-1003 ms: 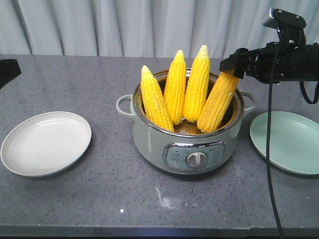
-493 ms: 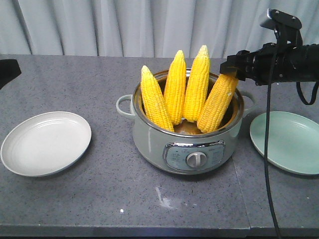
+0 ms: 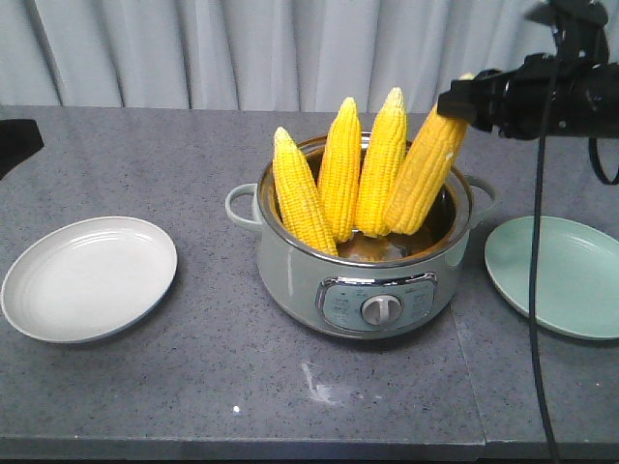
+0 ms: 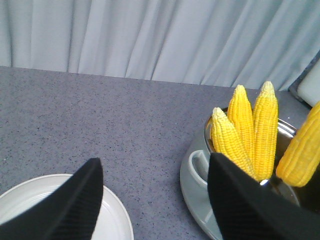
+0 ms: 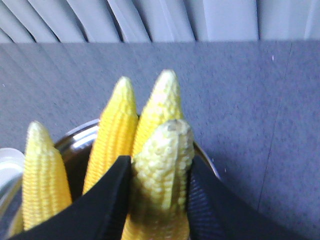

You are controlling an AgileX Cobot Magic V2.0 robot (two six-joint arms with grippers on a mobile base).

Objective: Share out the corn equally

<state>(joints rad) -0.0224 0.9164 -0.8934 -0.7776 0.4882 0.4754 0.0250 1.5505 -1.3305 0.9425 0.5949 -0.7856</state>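
Several corn cobs stand upright in a grey-green electric pot [image 3: 290, 280] at the table's middle. My right gripper [image 3: 453, 104] is shut on the pale tip of the rightmost cob [image 3: 424, 179], which leans right with its lower end raised inside the pot. In the right wrist view, that cob [image 5: 162, 150] fills the gap of the right gripper [image 5: 160, 167]. Three other cobs [image 3: 340, 169] lean on the pot's rim. My left gripper [image 4: 155, 167] hangs open and empty over the table at the far left, near a white plate [image 4: 112, 220].
The white plate [image 3: 87, 275] lies at the left of the pot. A pale green plate [image 3: 556, 275] lies at the right, under the right arm's black cable [image 3: 532, 242]. A grey curtain hangs behind the table.
The right gripper has risen with the rightmost cob, whose lower end has lifted off the pot's bottom. The other cobs, the plates and the left arm have not moved.
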